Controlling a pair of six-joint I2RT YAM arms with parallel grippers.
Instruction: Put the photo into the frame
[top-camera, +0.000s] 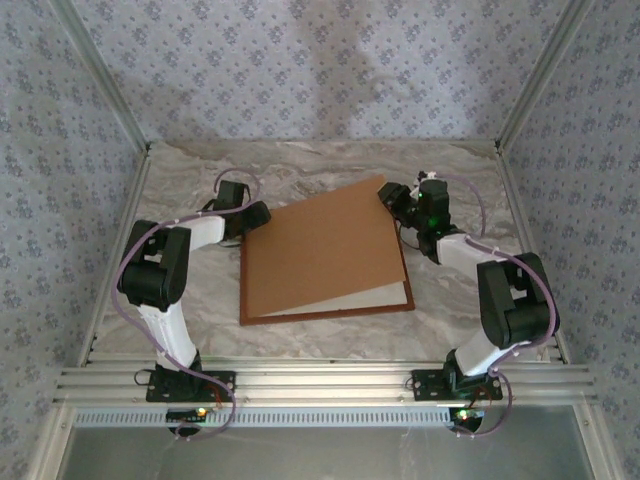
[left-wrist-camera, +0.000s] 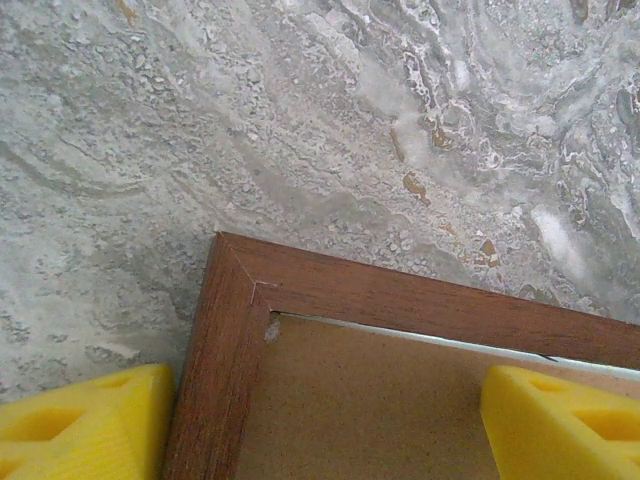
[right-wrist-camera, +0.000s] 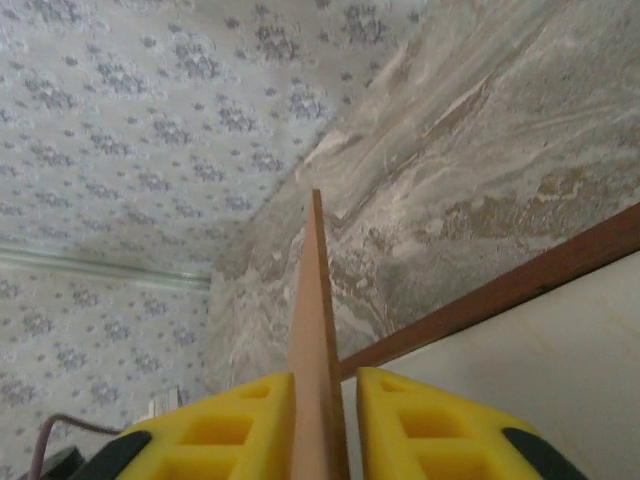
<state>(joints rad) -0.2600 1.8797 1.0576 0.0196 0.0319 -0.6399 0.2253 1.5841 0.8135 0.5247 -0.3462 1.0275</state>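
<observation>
Frame (top-camera: 330, 313) flat at tabletop (top-camera: 300, 175) centre, board (top-camera: 320, 245) tilted, upper-right edge raised, pinched by right fingers (right-wrist-camera: 240, 420), left fingers (left-wrist-camera: 80, 425) wide apart, empty, over frame corner.

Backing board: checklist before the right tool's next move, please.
1. Right tool pinching the backing board edge: ok.
2. Board raised on the right, left edge low at the frame: ok.
3. Left tool open over the frame's corner: ok.
4. Frame flat on the table: ok.
5. Photo seated under the board: cannot tell; a white surface shows beneath.
</observation>
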